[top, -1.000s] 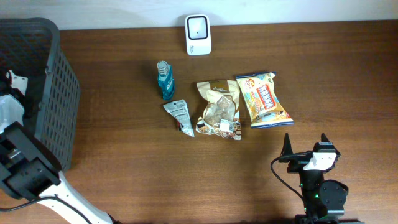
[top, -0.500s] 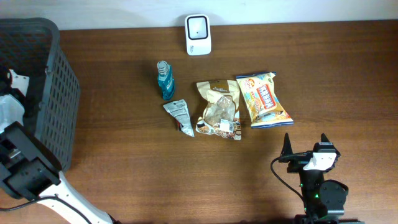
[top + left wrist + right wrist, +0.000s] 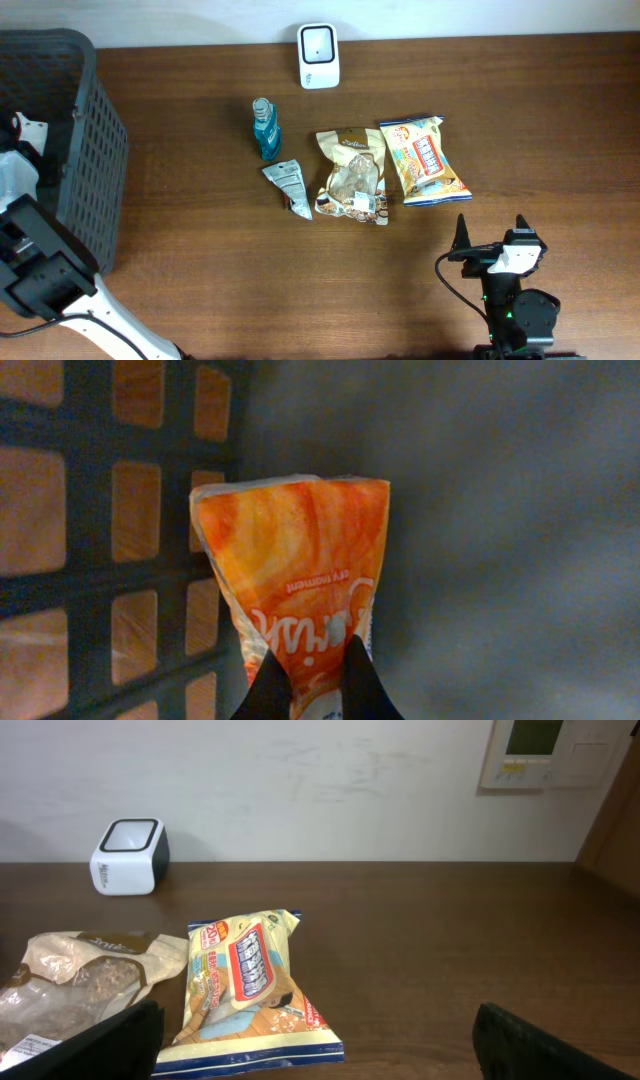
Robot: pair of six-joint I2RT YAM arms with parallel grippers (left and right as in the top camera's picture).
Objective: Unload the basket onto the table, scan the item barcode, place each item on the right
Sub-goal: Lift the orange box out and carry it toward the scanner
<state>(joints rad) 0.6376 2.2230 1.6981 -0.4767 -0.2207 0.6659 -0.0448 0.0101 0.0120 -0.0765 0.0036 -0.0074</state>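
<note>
Left pincer (image 3: 312, 678): clamped on orange packet (image 3: 295, 560), inside basket (image 3: 90, 570).
Right pincer (image 3: 320, 1030): wide, holding nothing, near yellow bag (image 3: 250, 985).
Scanner (image 3: 319, 42): far edge of table (image 3: 200, 280).

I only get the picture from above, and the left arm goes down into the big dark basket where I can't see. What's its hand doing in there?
Observer: The left gripper is shut on an orange packet, down inside the basket.
Operator: Does the packet have words on it?
Observer: Yes, white writing, upside down in the left wrist view. No barcode shows on this side.
Operator: What's behind the scanner?
Observer: In the right wrist view, a plain pale wall rises behind the scanner, with a small panel mounted high up at the right.
</note>
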